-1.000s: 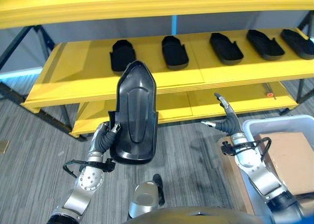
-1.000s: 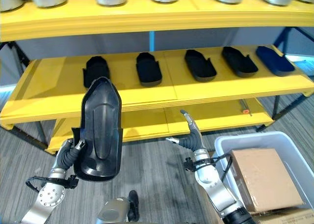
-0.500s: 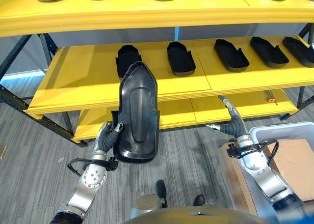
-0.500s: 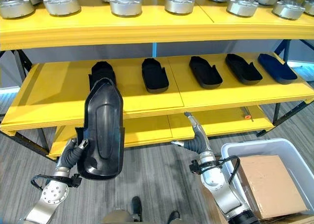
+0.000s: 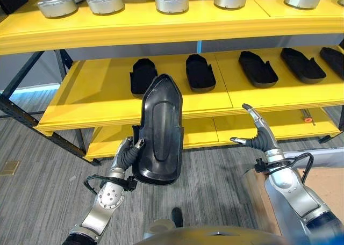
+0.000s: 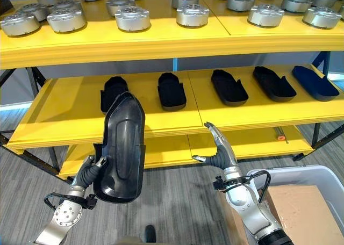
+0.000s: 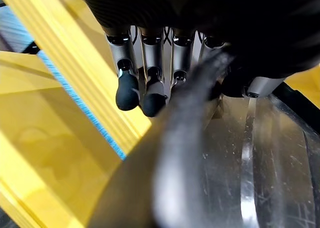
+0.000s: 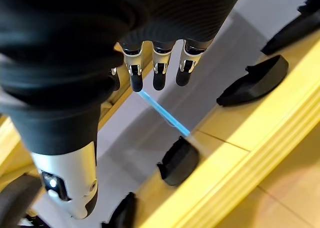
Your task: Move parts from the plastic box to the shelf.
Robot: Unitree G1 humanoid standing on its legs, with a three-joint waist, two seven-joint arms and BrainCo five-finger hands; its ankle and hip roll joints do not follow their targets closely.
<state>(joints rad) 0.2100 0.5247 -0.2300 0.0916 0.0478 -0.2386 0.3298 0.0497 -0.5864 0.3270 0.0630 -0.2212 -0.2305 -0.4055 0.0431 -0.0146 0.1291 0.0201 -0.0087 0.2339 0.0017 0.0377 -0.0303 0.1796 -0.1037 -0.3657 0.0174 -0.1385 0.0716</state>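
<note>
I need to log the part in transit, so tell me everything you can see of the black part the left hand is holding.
The black part is a long, glossy, plastic-looking shell, pointed at the top and rounded at the bottom, with a raised rib down its hollow middle and a rim around it. It stands roughly upright in the air in front of the middle shelf, touching nothing there. The left hand grips its lower left edge, fingers curled over the rim.

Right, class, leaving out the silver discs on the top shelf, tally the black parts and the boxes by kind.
Black parts on the middle shelf: 5
Black part held in the left hand: 1
Plastic box: 1
Cardboard boxes: 2
Total: 9
</note>
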